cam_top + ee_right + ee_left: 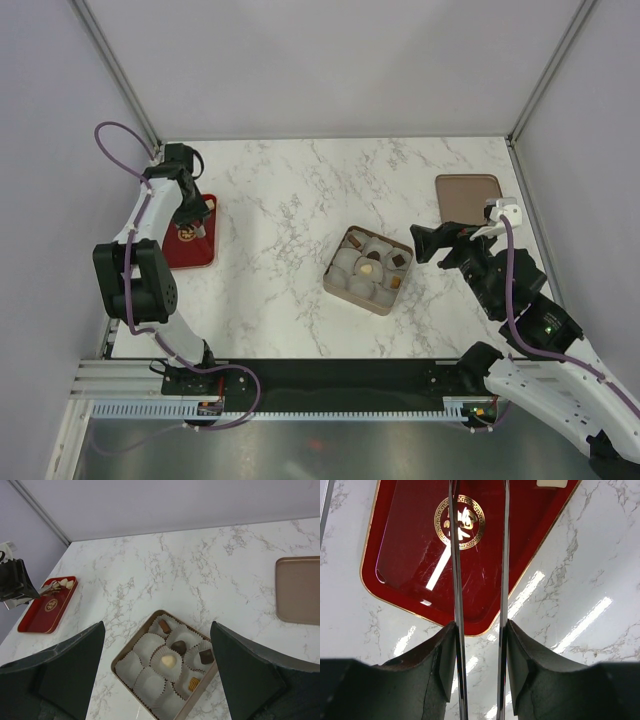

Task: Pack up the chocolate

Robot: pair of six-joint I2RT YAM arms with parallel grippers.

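Note:
The square tan box (334, 284) sits mid-table, lined with white paper cups. It holds several chocolates: a brown piece (164, 625), a dark round one (178, 646), a cream one (169, 661), a dark square (206, 656) and a tan ridged one (193, 683). Pale chocolates (63, 584) lie at the far end of the red tray (190, 250); one shows in the left wrist view (551, 482). My left gripper (195, 213) (480, 630) hovers over the tray, part open around metal tongs (456, 580) whose blades stand apart. My right gripper (430, 243) (157, 625) is open and empty, right of the box.
The tan lid (468, 198) lies flat at the back right, also in the right wrist view (297, 590). The red tray sits at the table's left edge, beside the left wall. White marble table (290, 190) stretches between tray and box.

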